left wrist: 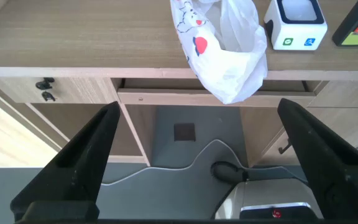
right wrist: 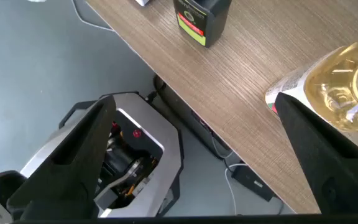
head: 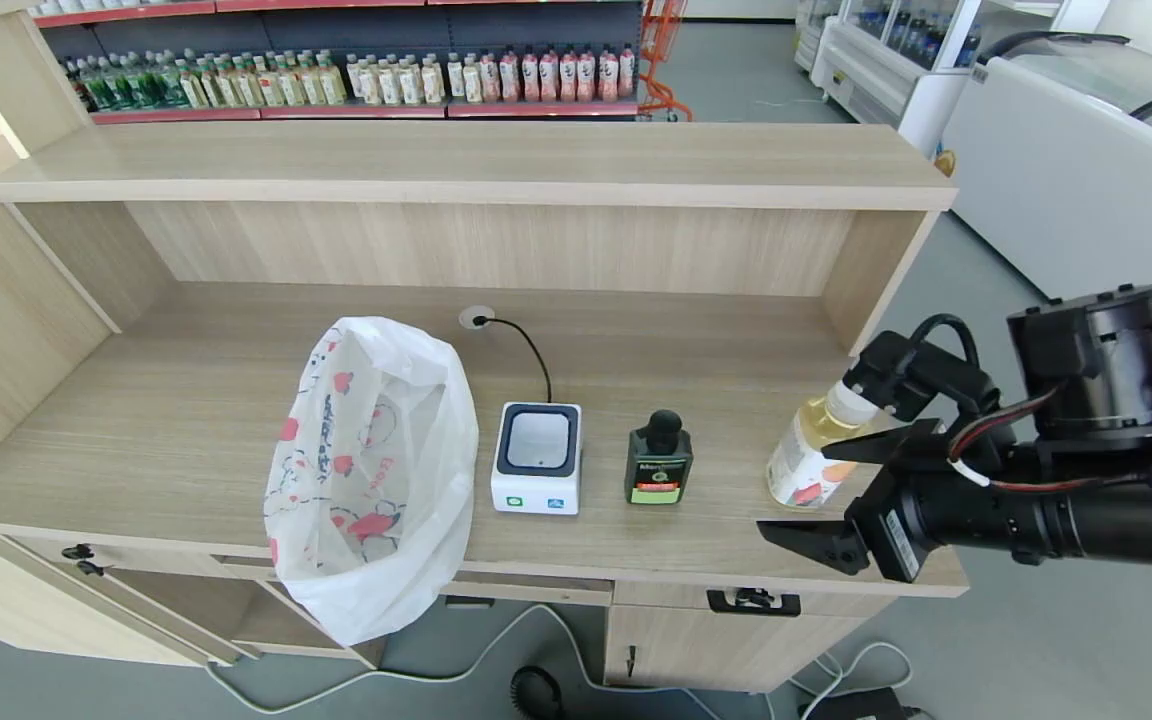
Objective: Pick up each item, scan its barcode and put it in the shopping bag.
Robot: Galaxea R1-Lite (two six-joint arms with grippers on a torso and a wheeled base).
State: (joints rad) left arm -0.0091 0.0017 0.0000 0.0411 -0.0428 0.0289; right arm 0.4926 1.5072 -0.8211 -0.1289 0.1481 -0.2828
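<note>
In the head view the right gripper (head: 796, 495) is at the lower right of the frame, by the front right corner of the counter (head: 186, 420). Its two fingers are spread wide apart and hold nothing. The yellow bottle (head: 808, 452) is right by them, but one cannot tell if a finger touches it. It stands on its bottom with the white cap on top, so its long side runs up and down. In the middle of the frame stand the dark bottle (head: 659, 462) (also upright, black cap on top) and the white scanner (head: 537, 458), with its window facing up. A black cable (head: 531, 355) runs from the scanner to a hole in the counter. The shopping bag (head: 371, 470) sits left of the scanner, mouth open, and hangs over the front edge. Shelves (head: 356, 80) of drinks run along the top, and freezers (head: 1066, 150) are at the upper right.

In the left wrist view the left gripper (left wrist: 201, 165) hangs low in front of the counter, above the grey floor (left wrist: 160, 193). Its fingers are wide apart with nothing between them. The bag droops past a drawer (left wrist: 166, 96).

In the right wrist view the right gripper's fingers (right wrist: 73, 162) are far apart. The yellow bottle is just beside one finger, which hides part of it. The dark bottle stands farther along the counter.
</note>
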